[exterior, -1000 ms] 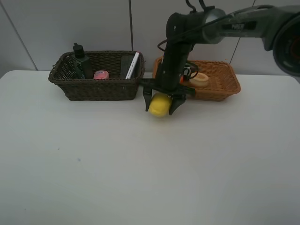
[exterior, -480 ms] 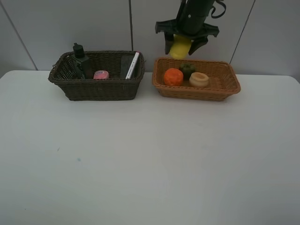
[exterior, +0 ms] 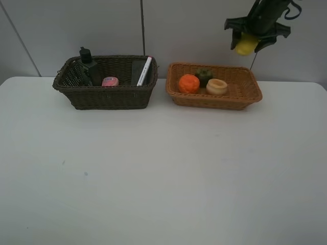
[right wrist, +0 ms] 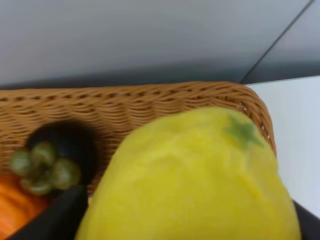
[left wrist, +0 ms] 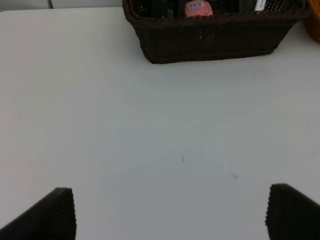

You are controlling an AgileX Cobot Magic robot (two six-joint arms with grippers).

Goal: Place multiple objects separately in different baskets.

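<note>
My right gripper (exterior: pixel 247 47) is shut on the yellow lemon (exterior: pixel 245 44), high above the far right end of the light orange-tan basket (exterior: pixel 219 101). That basket holds an orange (exterior: pixel 188 83), a dark mangosteen (exterior: pixel 204 75) and a pale tan round fruit (exterior: pixel 217 86). The right wrist view is filled by the lemon (right wrist: pixel 200 170), with the mangosteen (right wrist: pixel 55 155) and the basket rim (right wrist: pixel 150 102) below it. The dark brown basket (exterior: pixel 104 97) holds a dark green bottle (exterior: pixel 88 64), a pink bottle (exterior: pixel 110 81), a black eraser block (exterior: pixel 138 69) and a white marker (exterior: pixel 145 70). My left gripper (left wrist: pixel 172 215) stands open over bare table.
The two baskets stand side by side at the back of the white table (exterior: pixel 163 173), close to the grey wall. In the left wrist view the dark basket (left wrist: pixel 210 40) lies well beyond the open fingers (left wrist: pixel 55 215).
The right gripper has carried the lemon up from table height in front of the baskets and to the right, over the light basket's far end. The left gripper has not moved.
</note>
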